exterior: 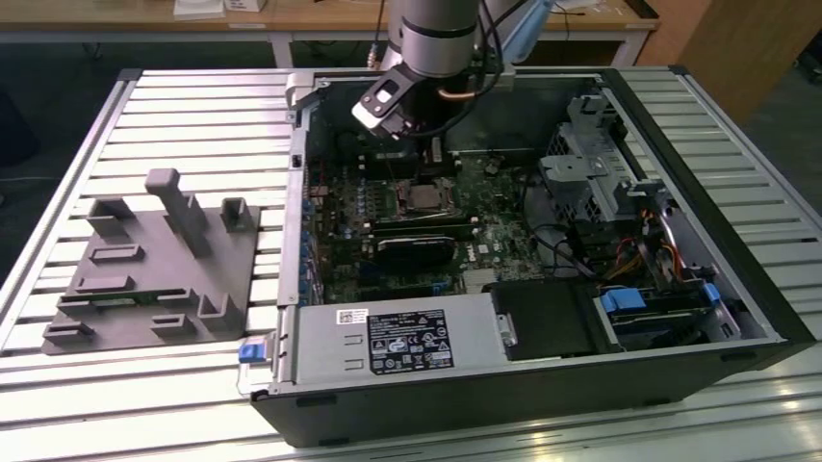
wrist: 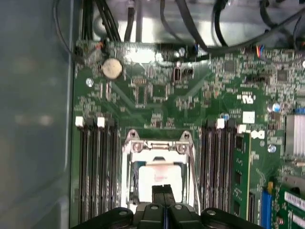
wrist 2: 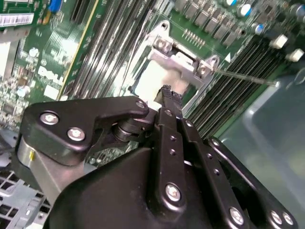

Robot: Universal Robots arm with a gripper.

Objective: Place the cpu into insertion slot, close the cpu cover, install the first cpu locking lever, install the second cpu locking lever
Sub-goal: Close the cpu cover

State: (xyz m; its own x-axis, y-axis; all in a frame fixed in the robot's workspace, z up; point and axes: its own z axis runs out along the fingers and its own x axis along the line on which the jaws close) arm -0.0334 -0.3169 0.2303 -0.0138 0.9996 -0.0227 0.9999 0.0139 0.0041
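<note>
One cpu (wrist: 159, 172): pale square face, sitting inside the socket as far as I can tell, right at the gripper's tips in both wrist views.
One insertion slot (exterior: 422, 197): mid green board (wrist: 157, 100), between two banks of long black slots (wrist: 95, 176). The case (exterior: 757, 318) lies on its side with the board facing up, which I reckon is what lets the arm come at it from above.
One cpu cover (wrist: 157, 147): grey frame, looks laid down around the cpu with the face showing through the cut-out. Can't swear it's fully flat.
Levers: one thin rod (wrist 2: 245, 77) clearly pokes out away from the socket in the second wrist view, so I'd guess it's unlatched. Can't pick out a second for sure.
One gripper (wrist 2: 167, 90): two fingers (wrist: 157, 193) pressed together with nothing between them, tips at the cpu's edge. My guess is they're closed to make one narrow poker. Touching or just above, can't tell.
One arm (exterior: 437, 38): reaches down over the case's far end.
One grey fixture (exterior: 141, 279): several uprights, on the slatted table (exterior: 154, 404) at the exterior view's left, well apart from the socket.
</note>
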